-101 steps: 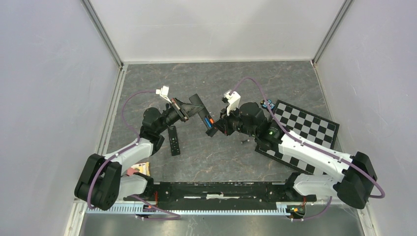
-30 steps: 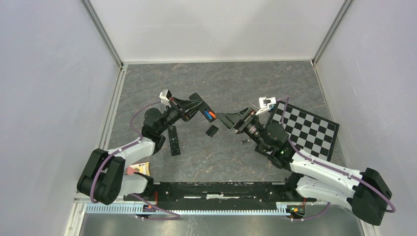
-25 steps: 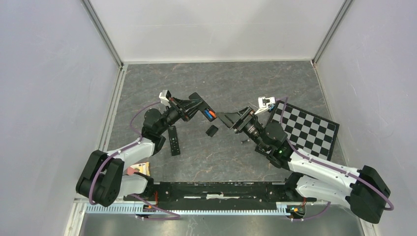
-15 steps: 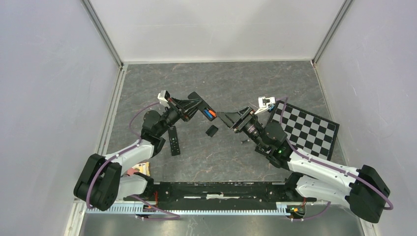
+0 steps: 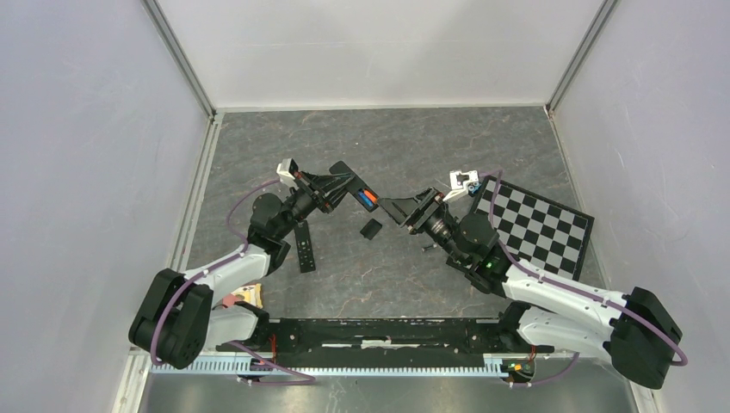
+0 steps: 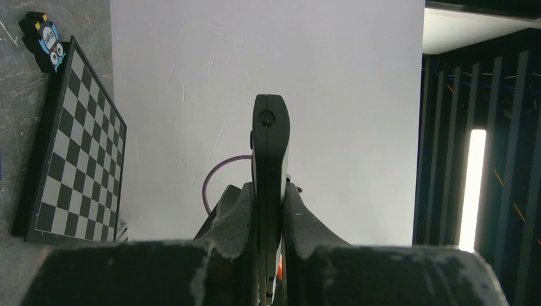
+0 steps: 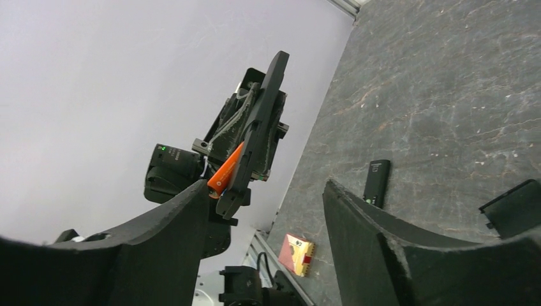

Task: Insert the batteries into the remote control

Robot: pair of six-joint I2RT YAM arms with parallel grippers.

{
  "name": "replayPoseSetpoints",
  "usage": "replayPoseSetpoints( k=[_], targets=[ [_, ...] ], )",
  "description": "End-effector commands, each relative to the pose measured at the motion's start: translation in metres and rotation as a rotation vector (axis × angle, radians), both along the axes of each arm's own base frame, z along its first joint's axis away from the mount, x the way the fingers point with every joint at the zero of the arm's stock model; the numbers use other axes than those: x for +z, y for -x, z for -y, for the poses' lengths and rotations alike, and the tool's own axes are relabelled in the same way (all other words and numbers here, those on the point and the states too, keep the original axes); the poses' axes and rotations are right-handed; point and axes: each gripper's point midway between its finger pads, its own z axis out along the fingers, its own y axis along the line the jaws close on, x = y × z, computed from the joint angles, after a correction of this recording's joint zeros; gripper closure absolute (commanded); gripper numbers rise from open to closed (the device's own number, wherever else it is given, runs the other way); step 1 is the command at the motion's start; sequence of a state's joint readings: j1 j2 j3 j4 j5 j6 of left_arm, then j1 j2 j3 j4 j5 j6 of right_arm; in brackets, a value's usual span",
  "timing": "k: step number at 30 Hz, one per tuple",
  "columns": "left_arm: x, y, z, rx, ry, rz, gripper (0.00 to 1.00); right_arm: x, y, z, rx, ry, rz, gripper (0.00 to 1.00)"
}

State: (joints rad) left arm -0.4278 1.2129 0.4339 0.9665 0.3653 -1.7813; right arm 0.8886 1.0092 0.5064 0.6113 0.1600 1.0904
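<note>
My left gripper [image 5: 331, 188] is shut on the black remote control [image 5: 350, 186] and holds it off the table, open back towards the right arm. An orange battery [image 5: 371, 200] and a blue battery [image 5: 364, 196] lie in its compartment. In the right wrist view the orange battery [image 7: 225, 171] lies at a slant, its lower end jutting past the remote [image 7: 258, 143]. The left wrist view shows the remote [image 6: 270, 153] edge-on between my left gripper's [image 6: 270, 191] pads. My right gripper [image 5: 403, 209] [image 7: 265, 188] hangs open and empty a short way from the remote. A dark battery [image 5: 426, 249] lies on the table.
A small black cover [image 5: 371, 228] [image 7: 515, 207] lies on the table below the two grippers. A second black remote [image 5: 302, 246] [image 7: 376, 183] lies beside the left arm. A checkerboard [image 5: 534, 228] [image 6: 76, 146] covers the right side. A yellow-red box [image 5: 245, 295] [image 7: 297, 252] sits near the left base.
Since the earliest frame my right gripper has drawn back from the remote, leaving the orange and blue batteries in it. Over the last second both arms have barely shifted.
</note>
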Motion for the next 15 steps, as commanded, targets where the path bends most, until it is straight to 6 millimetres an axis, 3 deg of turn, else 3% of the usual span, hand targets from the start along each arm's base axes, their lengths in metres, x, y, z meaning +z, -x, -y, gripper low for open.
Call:
replayPoseSetpoints(
  k=[1, 5, 15],
  targets=[
    [0.021, 0.002, -0.001, 0.005, 0.032, 0.054, 0.98, 0.018, -0.002, 0.003, -0.025, -0.013, 0.041, 0.24],
    [0.021, 0.001, 0.000, 0.002, 0.029, 0.056, 0.98, 0.023, 0.000, 0.005, -0.024, -0.016, 0.070, 0.17],
    [0.024, 0.004, 0.001, -0.015, 0.033, 0.071, 0.98, 0.013, -0.005, -0.004, -0.009, 0.049, 0.054, 0.23]
  ],
)
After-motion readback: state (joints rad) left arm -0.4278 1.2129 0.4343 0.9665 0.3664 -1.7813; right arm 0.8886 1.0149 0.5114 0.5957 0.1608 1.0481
